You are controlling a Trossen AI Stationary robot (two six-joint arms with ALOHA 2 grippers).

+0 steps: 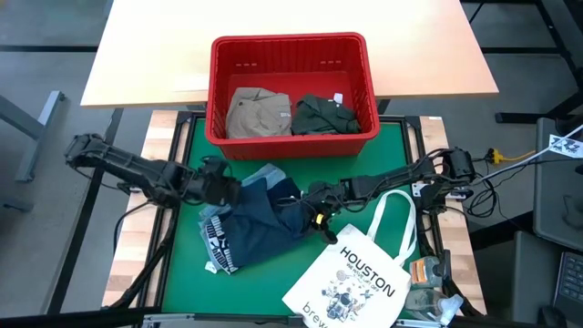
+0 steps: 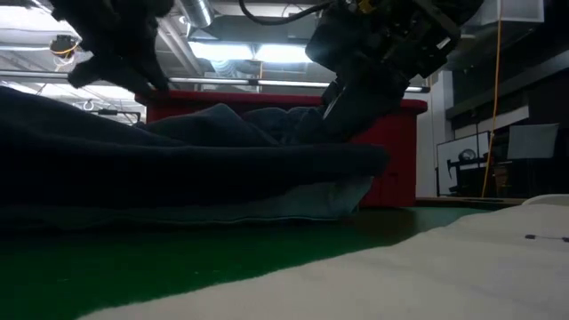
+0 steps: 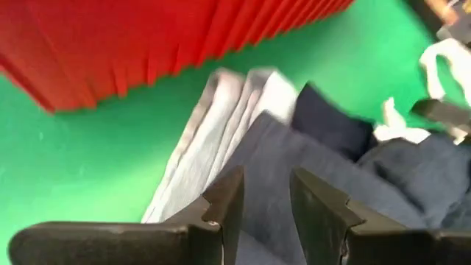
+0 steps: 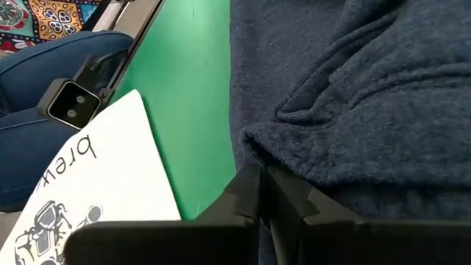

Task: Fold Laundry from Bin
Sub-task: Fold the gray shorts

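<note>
Navy garment (image 1: 264, 223) spread on green worktop (image 1: 182, 273), overlying light blue denim (image 1: 219, 246). Left hand (image 1: 226, 189) at garment's left edge, fingers (image 3: 224, 210) parted, gripping nothing visible. Right hand (image 4: 263, 193) clenched on navy fabric at right edge. Red bin (image 1: 291, 137) behind holds khaki garment (image 1: 257, 114) and dark green garment (image 1: 321, 114). White HOUSTON tote bag (image 1: 360, 273) beside.

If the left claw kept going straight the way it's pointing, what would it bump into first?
Most likely the soft navy garment right ahead of the left claw, which lies over the light blue denim garment. The red plastic bin stands farther off to the side; depth is hard to judge.
</note>
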